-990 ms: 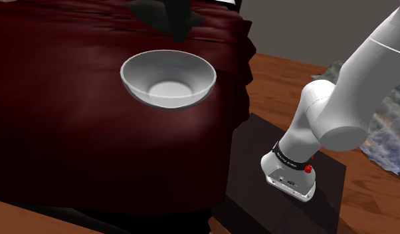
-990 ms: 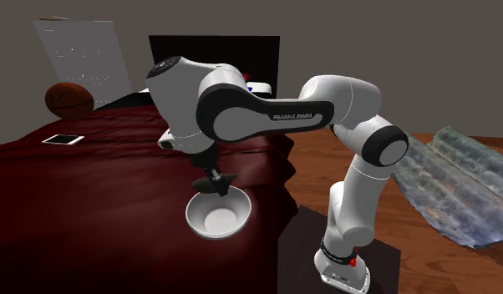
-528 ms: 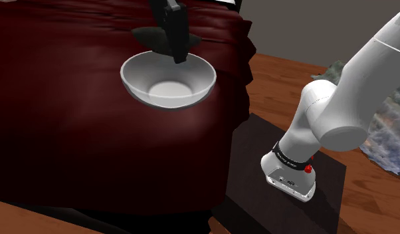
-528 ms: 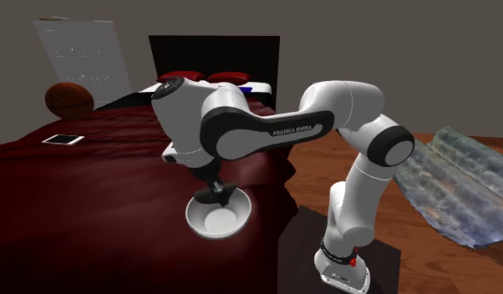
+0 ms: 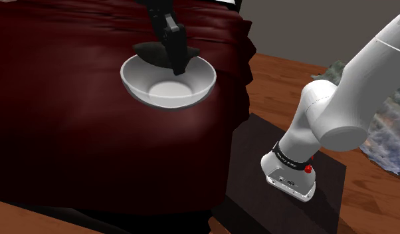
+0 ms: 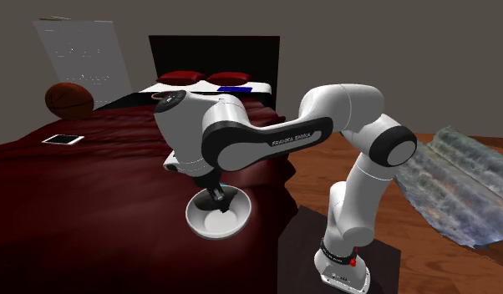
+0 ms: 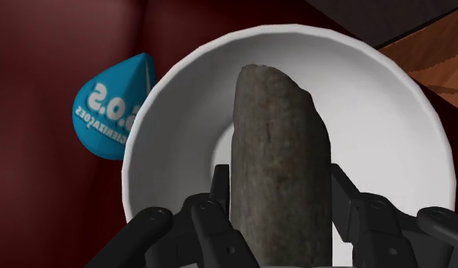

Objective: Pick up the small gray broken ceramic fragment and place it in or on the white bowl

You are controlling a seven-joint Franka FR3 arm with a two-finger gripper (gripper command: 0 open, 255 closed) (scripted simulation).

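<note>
**A:** Where's the shard?

**B:** Over the dark red bedspread, the white Franka arm bends down to the white bowl. The gray fragment hangs over the bowl's hollow. The black gripper pinches it around its middle, one finger on each side. I cannot tell whether its far tip touches the bottom.

**A:** How will it handle?

**B:** I'd judge it stiff, rough-faced and not slippery. It's probably light, but brittle, since broken ceramic may chip if let go from too high. It's a long slab held around its middle, though it could still pivot in the grip. A hold near the middle, across the narrow sides, is steadier. The bowl sits on soft folds and might rock when the piece lands.

**A:** Anything in the way?

**B:** A basketball and a flat white-framed tablet lie well apart, across the bed. A small blue teardrop printed "S.O.S" sits just beside the bowl's rim, outside it. Nothing lies inside the bowl under the fragment.
</note>
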